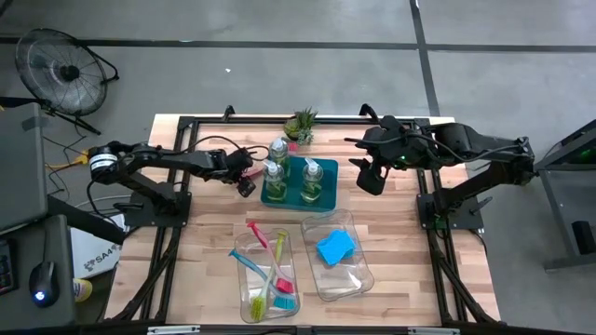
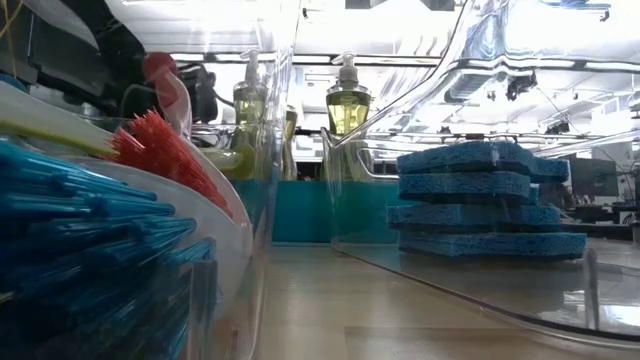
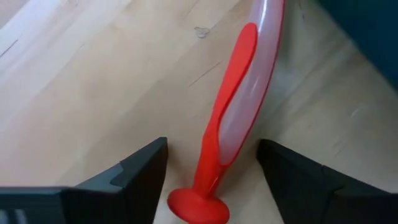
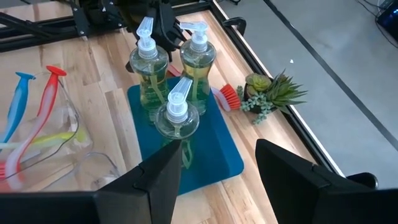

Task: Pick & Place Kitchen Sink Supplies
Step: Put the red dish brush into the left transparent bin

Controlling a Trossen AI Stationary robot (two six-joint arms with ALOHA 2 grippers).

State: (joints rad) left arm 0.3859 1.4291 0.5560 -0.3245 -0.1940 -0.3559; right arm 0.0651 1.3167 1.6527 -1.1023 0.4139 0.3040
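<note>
A red-pink dish brush (image 3: 239, 106) lies flat on the wood by the teal tray's left and far side; its bristle head (image 4: 231, 96) rests near the potted plant. My left gripper (image 1: 247, 183) is open and low over the brush's handle end (image 3: 199, 202), one finger on each side with a gap to both. Three soap pump bottles (image 1: 272, 172) stand on the teal tray (image 1: 291, 193). My right gripper (image 1: 371, 177) is open and empty, raised to the right of the tray. Blue sponges (image 1: 333, 247) are stacked in the right clear bin. Several brushes (image 1: 267, 274) lie in the left one.
The potted plant (image 1: 300, 124) stands at the far edge behind the tray. Two clear bins (image 1: 346, 279) sit side by side near the table's near edge. Bare wood lies left of the tray and between the tray and the bins. A fan (image 1: 63, 70) stands off the table.
</note>
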